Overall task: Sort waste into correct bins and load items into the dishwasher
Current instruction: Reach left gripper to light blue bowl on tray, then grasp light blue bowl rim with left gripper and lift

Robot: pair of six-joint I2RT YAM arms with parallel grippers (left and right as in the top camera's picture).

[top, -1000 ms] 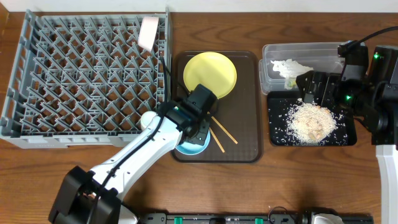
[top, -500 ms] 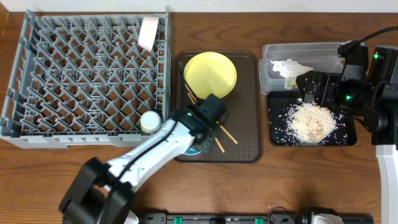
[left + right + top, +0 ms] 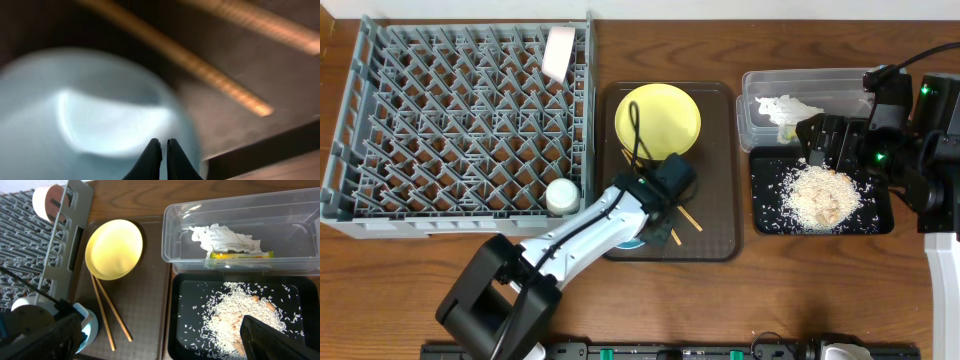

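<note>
now left fingers (image 3: 152, 159) pressed together over light blue bowl (image 3: 95, 120) rim; right fingers (image 3: 272, 342) apart above crumbs (image 3: 235, 317).

Two chopsticks (image 3: 102, 312), one plate (image 3: 114, 249), one blue bowl (image 3: 75, 135), one rack (image 3: 440, 110)

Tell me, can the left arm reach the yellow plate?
Probably yes: the left gripper hangs shut by the blue bowl on the same brown tray, and nothing covers the yellow plate.
</note>
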